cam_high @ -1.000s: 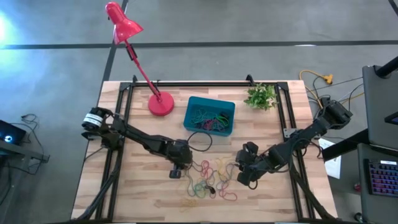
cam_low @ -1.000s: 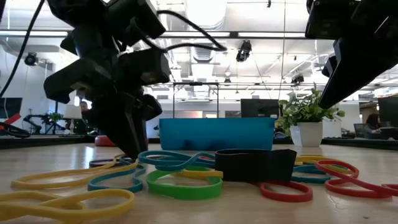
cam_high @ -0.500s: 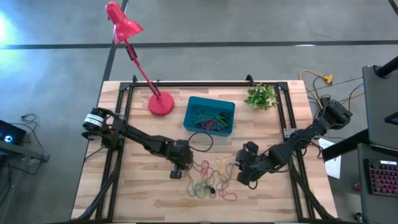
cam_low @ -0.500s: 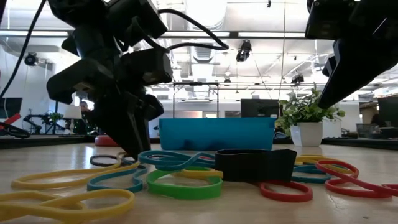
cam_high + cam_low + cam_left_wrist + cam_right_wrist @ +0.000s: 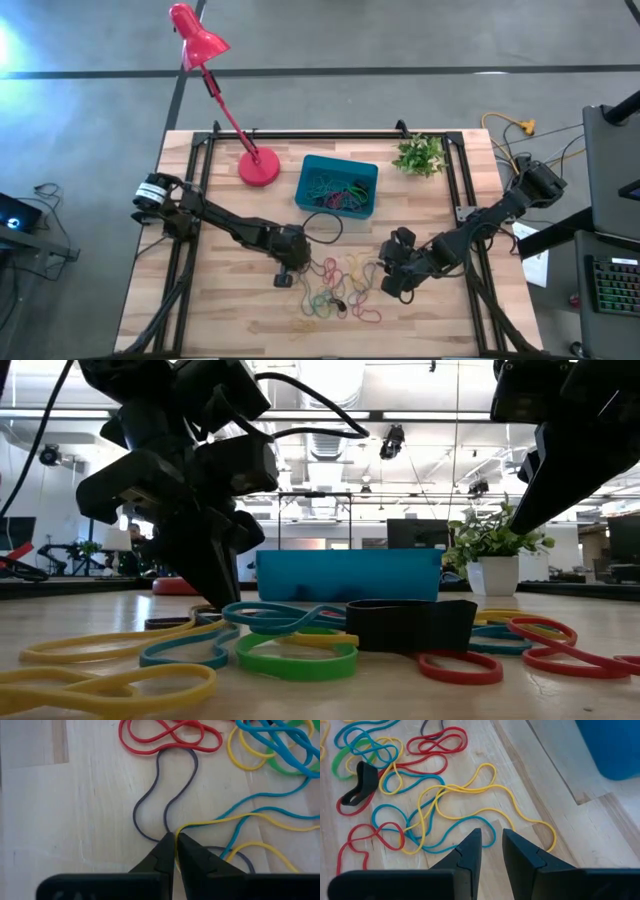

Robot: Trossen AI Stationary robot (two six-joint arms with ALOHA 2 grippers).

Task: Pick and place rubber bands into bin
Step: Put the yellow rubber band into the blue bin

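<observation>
Loose rubber bands in red, yellow, teal, green and black lie in a heap on the wooden table, near of the teal-blue bin, which holds more bands. My left gripper is down at the heap's left edge, shut on a yellow band. A grey band lies on the wood just beyond its tips. My right gripper hovers at the heap's right side, open by a narrow gap, above yellow and teal bands and touching nothing. My left gripper pinches a thin yellow band between its two fingertips, coming from above and slanting down. The band runs from the tips off across the wood into the heap, slack, and lies on the table. Whether the grey band beside it is also caught, I cannot tell.
A red desk lamp stands with its round base left of the bin. A small potted plant sits at the far right corner. A black cable loop of my left arm hangs in the air near of the bin. A wide black band lies in the heap's middle.
</observation>
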